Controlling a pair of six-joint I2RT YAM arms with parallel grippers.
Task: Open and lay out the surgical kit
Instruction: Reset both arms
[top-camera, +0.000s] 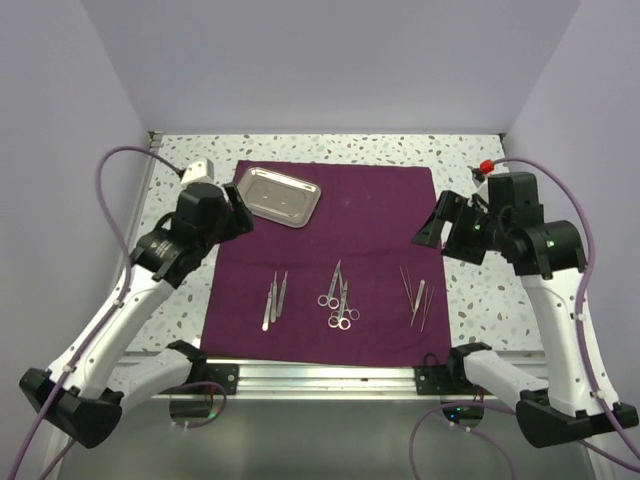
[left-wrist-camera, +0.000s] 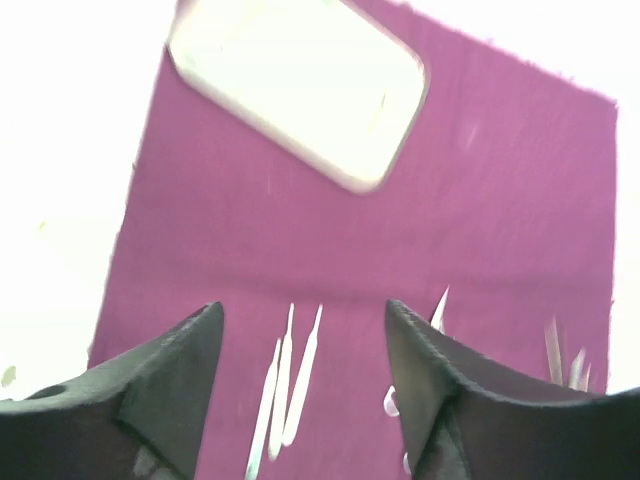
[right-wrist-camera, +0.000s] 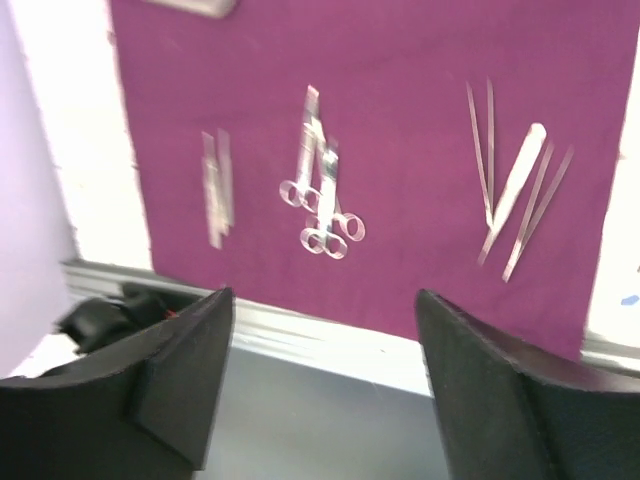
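Black left gripper (left-wrist-camera: 302, 308) spread wide, empty, right gripper (right-wrist-camera: 325, 295) likewise

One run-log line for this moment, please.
cloth wrap: spread flat | steel tray: on wrap, far-left corner | scissors, tweezers: laid out | left gripper: open, empty | right gripper: open, empty

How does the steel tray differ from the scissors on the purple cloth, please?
The tray is a broad, rounded rectangle; the scissors are thin, with ring handles. The tray sits at the far left corner of the cloth; the scissors lie in its middle, toward the near edge. The tray holds nothing; the scissors lie bunched together. Both are shiny metal resting on the cloth.
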